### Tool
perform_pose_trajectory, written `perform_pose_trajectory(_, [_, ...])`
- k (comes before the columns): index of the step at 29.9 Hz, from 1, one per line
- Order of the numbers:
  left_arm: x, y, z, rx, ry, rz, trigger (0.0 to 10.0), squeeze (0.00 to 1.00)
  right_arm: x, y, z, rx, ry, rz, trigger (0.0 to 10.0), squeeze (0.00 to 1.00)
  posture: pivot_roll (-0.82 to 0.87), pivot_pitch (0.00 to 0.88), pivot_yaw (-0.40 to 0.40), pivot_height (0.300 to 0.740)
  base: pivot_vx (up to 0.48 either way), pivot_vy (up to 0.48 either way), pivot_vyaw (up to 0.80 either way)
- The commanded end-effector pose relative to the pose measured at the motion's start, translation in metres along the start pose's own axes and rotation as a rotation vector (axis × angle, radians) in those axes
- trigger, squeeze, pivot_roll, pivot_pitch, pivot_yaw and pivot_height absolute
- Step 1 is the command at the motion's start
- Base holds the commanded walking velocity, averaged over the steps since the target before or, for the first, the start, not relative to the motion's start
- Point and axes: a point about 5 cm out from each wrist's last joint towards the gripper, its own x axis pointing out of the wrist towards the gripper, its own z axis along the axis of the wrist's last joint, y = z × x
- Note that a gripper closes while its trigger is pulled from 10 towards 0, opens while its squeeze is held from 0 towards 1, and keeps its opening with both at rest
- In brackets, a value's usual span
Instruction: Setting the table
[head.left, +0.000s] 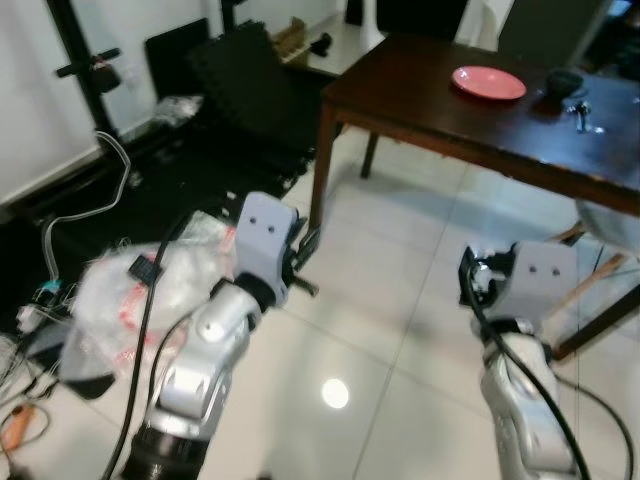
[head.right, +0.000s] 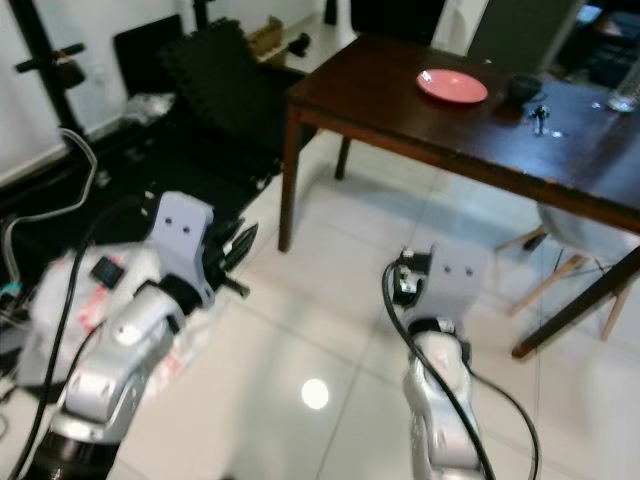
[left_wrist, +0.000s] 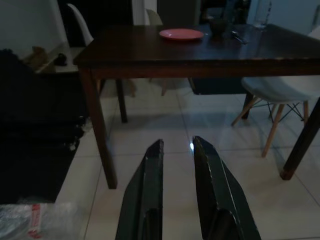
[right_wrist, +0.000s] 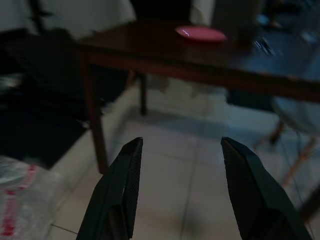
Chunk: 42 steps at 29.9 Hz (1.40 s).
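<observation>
A dark wooden table (head.left: 410, 105) stands ahead and to the right. On it lie a pink plate (head.left: 488, 82), a dark bowl (head.left: 563, 82) and a piece of metal cutlery (head.left: 583, 115); a glass (head.right: 625, 95) stands at the far right. Both arms are raised over the tiled floor, short of the table. My left gripper (left_wrist: 178, 144) points under the table, to the right of its near left leg, its fingers close together and holding nothing. My right gripper (right_wrist: 181, 141) is open and empty, aimed under the table's edge toward the plate (right_wrist: 201, 33).
A white chair (head.right: 585, 225) with wooden legs sits under the table's right side. A crumpled plastic bag (head.left: 110, 290) and loose cables (head.left: 110, 185) lie on the floor at left. Black folded mats (head.left: 250, 90) are stacked behind them. Bare tiles stretch between me and the table.
</observation>
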Motion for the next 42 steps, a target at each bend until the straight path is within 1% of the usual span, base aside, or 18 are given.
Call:
perform_pose_trajectory(1, [0.0003,-0.0042,0.0000,-0.003,-0.003,-0.016,10.0,0.00,-0.0010,-0.0062,-0.0037,-0.003,0.021,-0.022,10.0,0.00,-0.12,0.033,0.040,0.740,0.461,0.000,-0.80])
perform_pose_trajectory(23, [0.0029,-0.0063,-0.0005,-0.004,-0.005,-0.028,10.0,0.00,-0.0002,-0.0067,-0.0034,-0.005,0.019,-0.030,10.0,0.00,-0.12,0.029,0.043,0.740,0.461,0.000,-0.80])
perform_pose_trajectory(42, [0.0039,-0.0086,-0.0018,-0.007,-0.008,-0.037,10.0,0.00,0.0010,-0.0070,-0.0027,-0.016,0.008,-0.029,10.0,0.00,-0.13,0.013,0.044,0.740,0.461,0.000,0.00])
